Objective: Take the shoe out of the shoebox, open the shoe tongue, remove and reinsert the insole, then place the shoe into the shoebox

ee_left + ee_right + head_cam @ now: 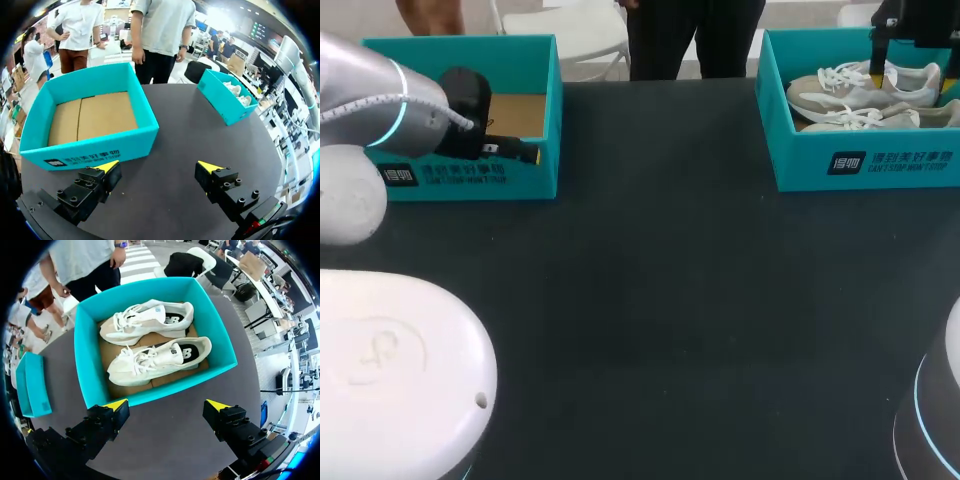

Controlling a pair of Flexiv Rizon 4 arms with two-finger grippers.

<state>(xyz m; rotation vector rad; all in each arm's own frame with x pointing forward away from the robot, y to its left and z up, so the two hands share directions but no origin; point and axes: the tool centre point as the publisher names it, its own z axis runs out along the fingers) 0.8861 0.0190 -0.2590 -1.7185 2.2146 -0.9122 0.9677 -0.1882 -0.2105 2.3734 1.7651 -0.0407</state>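
Right gripper (pixel 166 407): yellow-tipped fingers stood wide apart, nothing between them, hovering over the dark table (pixel 650 300) just short of the near wall of the right-hand teal cardboard shoebox (pixel 165 390). Left gripper (pixel 159 165): jaws likewise spread, empty, above the table just before the near wall of the left-hand teal cardboard box (pixel 100 145).

Right-hand shoebox held two cream-white laced sneakers upright on its brown cardboard floor: the near sneaker (pixel 160 360) closest to the gripper, the far sneaker (pixel 147 320) behind it against the back wall. They lay close together; contact between them couldn't be told. Laces looked tied and tongues closed, insoles visible. The head view showed the same pair in that box, with the right arm (pixel 910 30) above its far corner.

Left-hand box showed only a bare brown cardboard bottom (pixel 92 117). Left arm (pixel 380 100) sat over its near-left corner in the head view.

Judgement on step: ambiguous. Shoes in the box with both grippers empty fit either the shoe waiting to be lifted out, or the shoe put back after the insole work. Pictures didn't settle which.

If a pick were due, it would call for the right gripper clearing the near wall, descending onto the near sneaker's midfoot or heel collar, and closing across the upper without snagging laces or the second shoe.
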